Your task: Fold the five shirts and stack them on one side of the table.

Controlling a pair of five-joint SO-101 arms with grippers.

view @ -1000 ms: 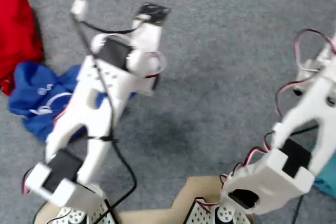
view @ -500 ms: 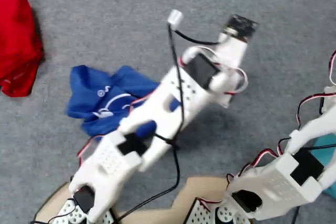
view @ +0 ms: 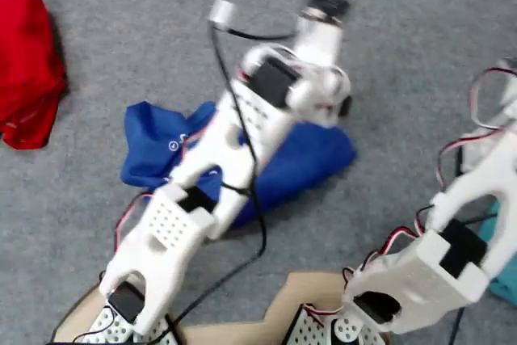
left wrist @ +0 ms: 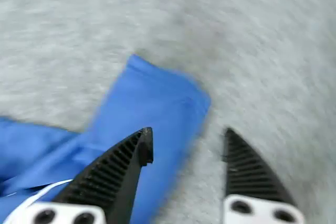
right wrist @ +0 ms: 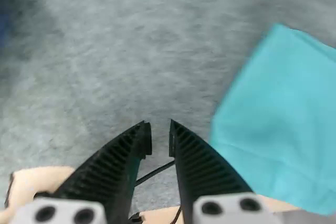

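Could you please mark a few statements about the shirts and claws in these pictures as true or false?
1. The left claw is open above the blue shirt. True.
2. The red shirt lies in the middle of the table. False: it sits at the table's far left edge.
3. The right claw grips the teal shirt. False: the shirt lies beside the claw, with nothing between the claw's fingers.
4. Part of the blue shirt lies under the left arm. True.
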